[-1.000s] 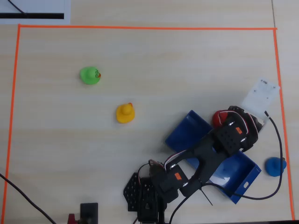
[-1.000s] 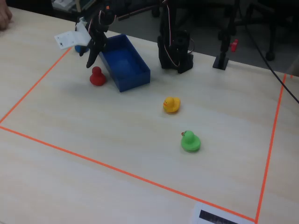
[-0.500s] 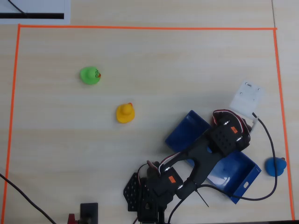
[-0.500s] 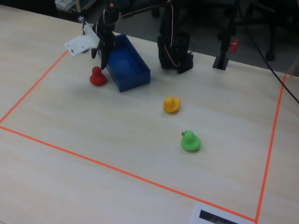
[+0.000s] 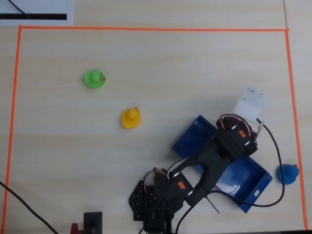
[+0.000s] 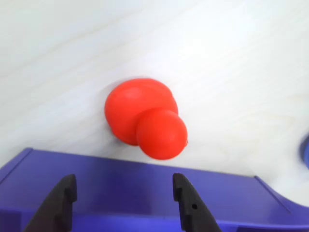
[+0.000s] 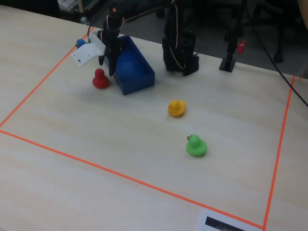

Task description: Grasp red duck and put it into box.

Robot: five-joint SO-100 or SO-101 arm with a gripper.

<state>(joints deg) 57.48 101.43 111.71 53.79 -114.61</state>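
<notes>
My claw [image 6: 123, 193] is spread, empty, with its two dark tips over the blue box [image 6: 145, 193] in the wrist view, not yet around anything. The red duck [image 6: 145, 118] sits just past the box's near wall, upright on the worktop [image 6: 217, 58], close to the box's outer side; I cannot tell whether it touches the wall. In the fixed view the duck [image 7: 100, 79] stands just left of the box [image 7: 142, 77], with the claw [image 7: 111, 67] above the box's edge, close beside the duck and higher than it. From overhead the arm's wrist hides the duck altogether; only the box [image 5: 192, 134] shows, lying at an angle under the arm.

By my reckoning the task is at its early part: the duck is not gripped, not lifted, and the box holds no duck that I can see. What is left is nearly all of it: I need to bring the claw out over the wall, drop it around the duck, pinch, lift, and carry it the short way back into the box. The wall so near the duck leaves little room for one tip.

Further out, a yellow duck [image 5: 130, 118] and a green duck [image 5: 93, 78] stand well apart on the worktop, and a blue duck [image 5: 287, 173] sits near the orange tape border [image 5: 151, 29].
</notes>
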